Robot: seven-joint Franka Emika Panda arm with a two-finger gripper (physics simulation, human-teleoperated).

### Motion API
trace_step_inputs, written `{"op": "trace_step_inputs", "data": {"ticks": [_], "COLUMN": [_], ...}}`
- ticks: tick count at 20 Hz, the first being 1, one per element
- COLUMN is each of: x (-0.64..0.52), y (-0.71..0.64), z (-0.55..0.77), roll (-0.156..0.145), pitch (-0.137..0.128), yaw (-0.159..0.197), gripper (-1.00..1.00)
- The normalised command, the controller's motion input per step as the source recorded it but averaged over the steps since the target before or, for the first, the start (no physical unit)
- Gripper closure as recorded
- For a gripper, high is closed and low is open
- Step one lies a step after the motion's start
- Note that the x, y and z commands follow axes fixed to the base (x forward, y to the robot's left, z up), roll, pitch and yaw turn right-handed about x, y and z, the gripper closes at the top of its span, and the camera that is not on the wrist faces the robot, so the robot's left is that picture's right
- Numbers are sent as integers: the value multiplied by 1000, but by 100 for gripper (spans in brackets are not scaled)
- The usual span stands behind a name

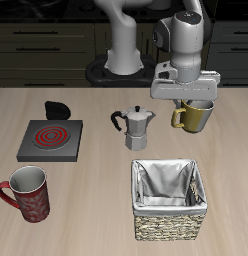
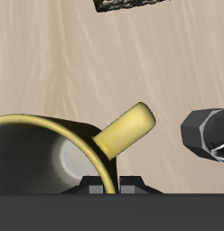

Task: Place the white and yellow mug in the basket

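Going across the table in the exterior view, a red mug with a white inside stands near the front edge, at about eight o'clock from the table's middle. Behind it, at about ten o'clock, lies a grey hot plate with a red coil on top, and a small black object sits just behind that, too small to tell more. Near the middle stands a silver moka pot. At about five o'clock from the pot, close to the front edge, sits the basket, a square woven one lined with pale cloth.

The white and yellow mug is at about three o'clock from the pot and at twelve o'clock from the basket, apart from both, with its handle turned toward the pot. The gripper is directly over the mug's rim. The wrist view shows the mug's rim and handle close up, with the pot's dark handle beside them, and the finger pads at the rim, but I cannot tell whether the claw grips the mug or stands apart.
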Motion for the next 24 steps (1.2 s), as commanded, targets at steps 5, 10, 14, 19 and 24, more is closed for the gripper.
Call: {"op": "trace_step_inputs", "data": {"ticks": [5,10,14,19,24], "x": [42,-3,-56,93,195], "y": [-20,-4,-35,-104,-137], "z": [420,304,639,450,417], "roll": [-8,11,-21,-39,-28], "pitch": [-49,0,-77,-20,-4], "yaw": [22,11,43,22,-11], "gripper": [100,100,100,100,100]}}
